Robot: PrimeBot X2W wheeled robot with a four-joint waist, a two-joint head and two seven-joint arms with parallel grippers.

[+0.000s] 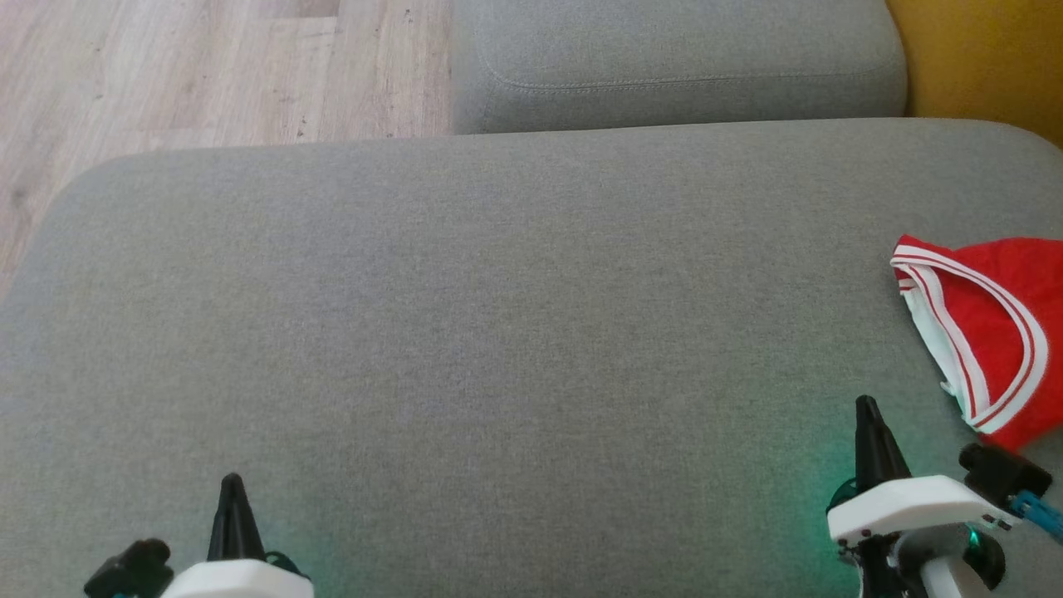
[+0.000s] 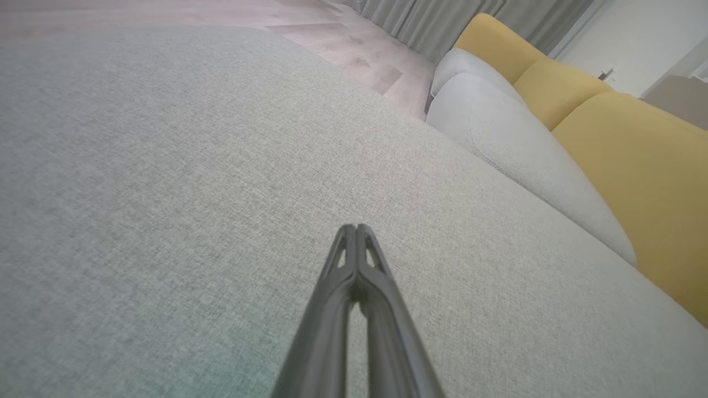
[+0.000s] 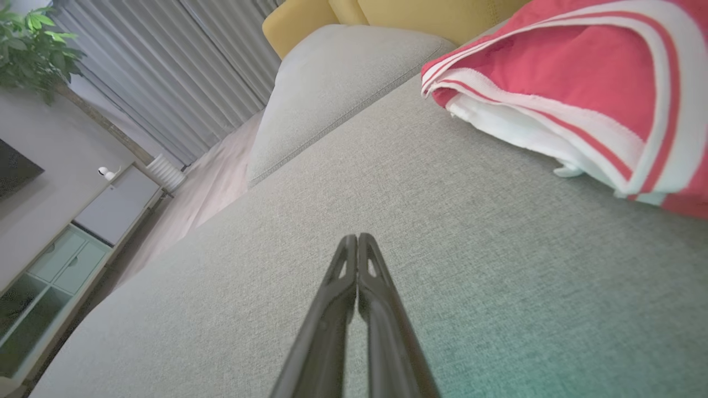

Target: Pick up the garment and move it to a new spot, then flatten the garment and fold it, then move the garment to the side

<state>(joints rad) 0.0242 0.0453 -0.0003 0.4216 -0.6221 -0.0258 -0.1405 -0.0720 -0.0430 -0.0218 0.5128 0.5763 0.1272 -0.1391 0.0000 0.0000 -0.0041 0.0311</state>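
The garment [image 1: 992, 324] is red with white striped trim and lies bunched at the right edge of the grey sofa seat [image 1: 498, 332]; the right wrist view shows the garment [image 3: 575, 83] at upper right. My right gripper [image 1: 867, 404] is shut and empty, a short way to the left of and nearer than the garment, and its tips [image 3: 357, 239] hover over bare cushion. At the lower left my left gripper [image 1: 232, 479] is shut too, holding nothing, with its tips [image 2: 355, 228] above plain grey fabric far from the garment.
A second grey cushion [image 1: 673, 66] sits beyond the seat, with yellow upholstery [image 1: 988, 58] at the far right. Wooden floor [image 1: 166, 75] lies past the seat's far-left edge. The right wrist view shows curtains [image 3: 182, 83], a cabinet [image 3: 61, 265] and a plant [image 3: 27, 44].
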